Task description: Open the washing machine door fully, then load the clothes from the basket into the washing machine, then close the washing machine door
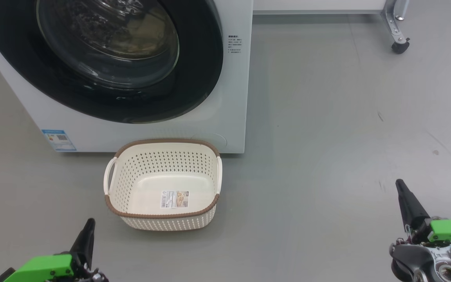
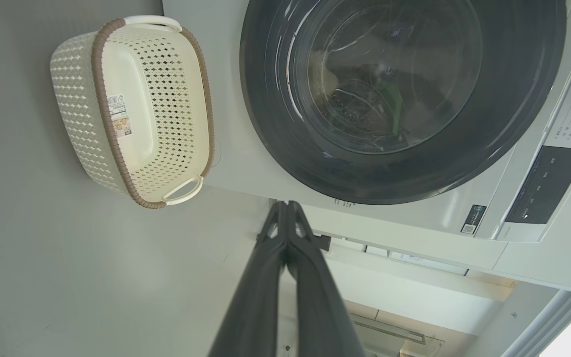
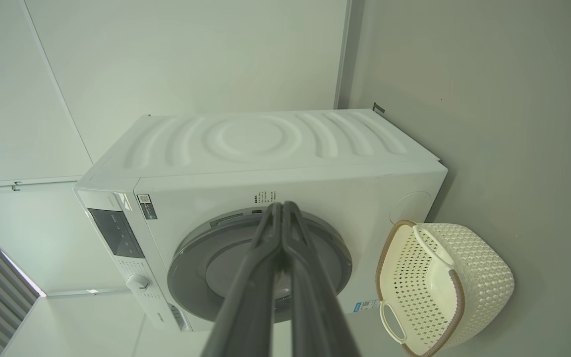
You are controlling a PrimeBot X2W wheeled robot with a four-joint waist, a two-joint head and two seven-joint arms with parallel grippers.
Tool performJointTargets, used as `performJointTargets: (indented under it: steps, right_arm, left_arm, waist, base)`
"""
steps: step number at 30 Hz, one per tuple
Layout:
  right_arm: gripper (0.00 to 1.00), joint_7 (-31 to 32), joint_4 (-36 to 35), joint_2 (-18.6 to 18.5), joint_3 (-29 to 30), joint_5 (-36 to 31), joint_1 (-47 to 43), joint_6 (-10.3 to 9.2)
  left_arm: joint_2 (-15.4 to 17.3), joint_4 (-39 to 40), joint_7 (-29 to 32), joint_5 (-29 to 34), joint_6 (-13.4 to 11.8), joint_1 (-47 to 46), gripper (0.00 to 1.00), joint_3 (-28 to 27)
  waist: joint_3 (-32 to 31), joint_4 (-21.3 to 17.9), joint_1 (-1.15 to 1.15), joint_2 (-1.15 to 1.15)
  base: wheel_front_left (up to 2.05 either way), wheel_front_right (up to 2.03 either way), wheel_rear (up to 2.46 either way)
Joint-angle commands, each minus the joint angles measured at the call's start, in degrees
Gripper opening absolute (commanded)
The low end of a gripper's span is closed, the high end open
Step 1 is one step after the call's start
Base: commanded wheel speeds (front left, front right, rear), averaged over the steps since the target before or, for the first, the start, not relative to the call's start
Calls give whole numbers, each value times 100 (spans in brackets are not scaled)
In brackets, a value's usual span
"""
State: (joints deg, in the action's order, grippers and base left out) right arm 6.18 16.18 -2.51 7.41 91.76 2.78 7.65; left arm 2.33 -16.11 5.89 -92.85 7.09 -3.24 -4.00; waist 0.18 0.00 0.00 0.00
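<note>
basket (image 1: 166,164): upright on the grey floor (image 1: 327,156), parked right in front of the washing machine (image 1: 233,98), far rim close up to its lower front, can't tell if actually touching
in the basket: just the label sticker (image 1: 174,199) on the cream base, perforated walls bare all round
basket looks: brown woven-look rim, white handle on each side
washing machine door (image 1: 206,58): shut flat against the white front, wide glossy black rim, bulging glass bowl (image 1: 108,39) in the middle
in the drum: something tan-ish behind the glass, way too murky and reflective to call
machine extras: small blue label (image 1: 58,140) at the lower left corner in the head view, dark control panel (image 2: 545,183) and a dial (image 3: 138,281) up along the top
left gripper (image 2: 288,206): fingers pinched together tip to tip, gripping nothing, low at the head view's lower left, well back from the basket
right gripper (image 3: 281,206): same deal, fingers pressed together with nothing between them, off at the lower right, well apart from basket and machine
</note>
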Motion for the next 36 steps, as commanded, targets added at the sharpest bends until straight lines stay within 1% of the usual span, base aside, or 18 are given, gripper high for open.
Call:
performJointTargets:
  steps: [1, 36]
  right_arm:
    - [0, 31, -215, -37, -89, 40, 341, -16]
    - [0, 30, -215, -37, -90, 41, 341, -16]
  left_arm:
    - [78, 207, 36, 45, 40, -292, 0, -223]
    - [68, 207, 48, 58, 40, -293, 0, -238]
  waist:
    - [0, 0, 0, 0]
    - [0, 0, 0, 0]
  base:
    - [0, 0, 0]
    - [0, 0, 0]
